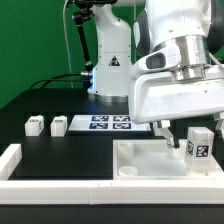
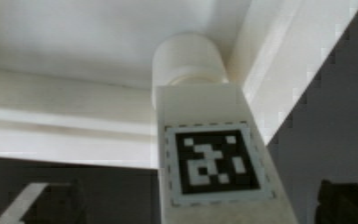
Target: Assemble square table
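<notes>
Gripper [image 2: 190, 188] sits over the exterior view's right end of the square tabletop [image 1: 148, 158]. Its jaws are spread wide and hold nothing, the fingers [image 2: 34, 205] standing clear on either side of the upright leg [image 1: 198, 146], which stands on the tabletop and shows a black-and-white square tag [image 2: 213, 165]. Two loose legs [image 1: 35, 125] [image 1: 58, 126], each tagged, lie on the black counter [image 1: 70, 158] toward the exterior view's left, just beside the marker board [image 1: 110, 123] with its row of tags. A triangular warning sign [image 1: 113, 64] marks the arm's base [image 1: 110, 45], its print too small to read.
</notes>
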Robot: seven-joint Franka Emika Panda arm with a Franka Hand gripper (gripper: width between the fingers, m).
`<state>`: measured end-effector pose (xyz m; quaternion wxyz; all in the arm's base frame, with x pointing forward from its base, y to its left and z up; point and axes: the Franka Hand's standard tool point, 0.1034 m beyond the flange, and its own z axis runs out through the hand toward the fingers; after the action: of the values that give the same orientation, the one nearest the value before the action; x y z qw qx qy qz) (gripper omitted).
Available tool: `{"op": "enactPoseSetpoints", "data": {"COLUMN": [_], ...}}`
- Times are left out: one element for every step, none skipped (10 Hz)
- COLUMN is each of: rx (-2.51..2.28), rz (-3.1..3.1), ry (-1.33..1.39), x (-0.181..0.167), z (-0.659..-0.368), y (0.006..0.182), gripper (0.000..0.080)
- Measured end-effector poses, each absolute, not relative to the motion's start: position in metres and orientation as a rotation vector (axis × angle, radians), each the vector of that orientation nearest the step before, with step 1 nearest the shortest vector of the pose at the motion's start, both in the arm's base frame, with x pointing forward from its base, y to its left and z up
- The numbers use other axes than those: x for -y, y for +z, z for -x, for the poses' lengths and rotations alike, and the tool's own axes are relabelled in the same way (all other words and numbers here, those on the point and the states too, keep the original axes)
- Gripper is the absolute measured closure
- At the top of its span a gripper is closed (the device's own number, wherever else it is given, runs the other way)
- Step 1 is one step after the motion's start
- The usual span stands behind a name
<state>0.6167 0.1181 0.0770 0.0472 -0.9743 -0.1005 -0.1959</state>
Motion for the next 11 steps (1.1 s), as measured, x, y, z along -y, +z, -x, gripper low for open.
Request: {"op": "enactPoseSetpoints", "data": {"rx": [0.293, 0.292, 0.300, 0.306, 0.312, 0.318, 0.320, 0.324, 0.312, 0.301, 0.288], "rz": [2.981, 2.979, 2.994, 3.004, 3.013, 3.015, 3.014, 3.012, 3.011, 3.013, 3.014], "ry": [-0.527, -0.538, -0.434, -0.335, -0.214, -0.105, -0.051, 0.064, 0.092, 0.075, 0.077], "x": [-0.1214, -0.1217, -0.1229, -0.1234, -0.1238, -0.1251, -0.1253, -0.1229, -0.1213, -0.1224, -0.1228], "z": [-0.6215, -0.6254, -0.6198, -0.6213, -0.6210, -0.6216, -0.6245, -0.6195, -0.6212, -0.6217, -0.6214], "y": [0.0840, 0.0864, 0.0820, 0.0838, 0.0839, 0.0840, 0.0849, 0.0823, 0.0800, 0.0793, 0.0790], "gripper": [0.0151, 0.0151, 0.0151, 0.0151, 0.0151, 0.0151, 0.0151, 0.0151, 0.0151, 0.0151, 0.0151]}}
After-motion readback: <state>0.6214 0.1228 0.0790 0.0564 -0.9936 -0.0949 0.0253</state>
